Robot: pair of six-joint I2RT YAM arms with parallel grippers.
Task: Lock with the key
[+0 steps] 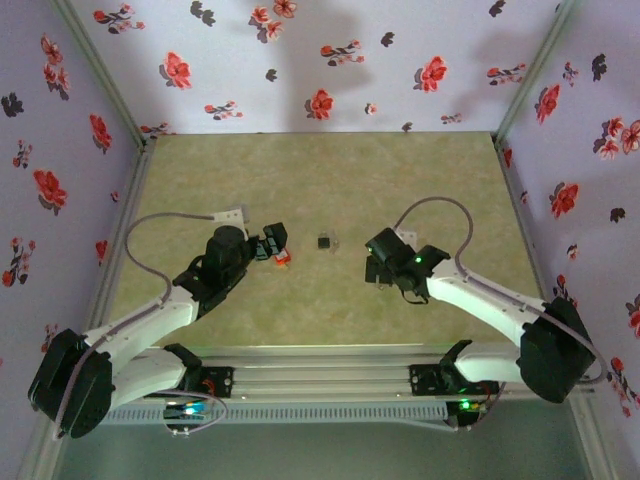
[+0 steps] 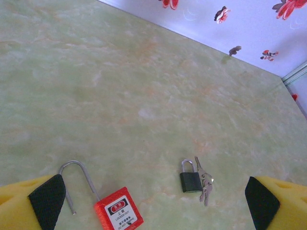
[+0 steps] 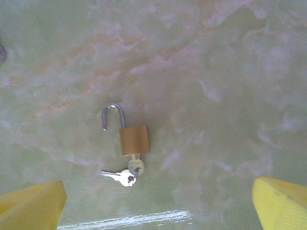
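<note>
**Top external view.** My left gripper [image 1: 272, 245] sits to the left of the black padlock [image 1: 325, 241] and my right gripper [image 1: 377, 260] to its right. From this height I cannot tell the jaw gaps. The red padlock [image 1: 283, 260] lies left of the black padlock, just beside my left gripper. The table [image 1: 330, 170] is pale green with a marbled pattern. The walls [image 1: 300, 60] beyond and to either side of the black padlock carry lilac paper printed with red and dark flowers.

**Left wrist view.** My left gripper [image 2: 153, 203] stands wide and holds nothing. Its yellow fingers [image 2: 17, 206] sit at opposite frame edges. The red padlock [image 2: 117, 211] lies left of the black padlock [image 2: 190, 181] with its silver shackle open. Its white label bears a red oval mark and small print that I cannot read. The frame edge cuts off its keyhole end, so I cannot tell where the key is. Silver keys [image 2: 205, 184] lie against the right side of the black padlock.

**Right wrist view.** My right gripper [image 3: 158, 201] stands wide with nothing between the fingers. The brass padlock [image 3: 134, 139] lies with its shackle open. One silver key is in its base and a second is ringed to it
</note>
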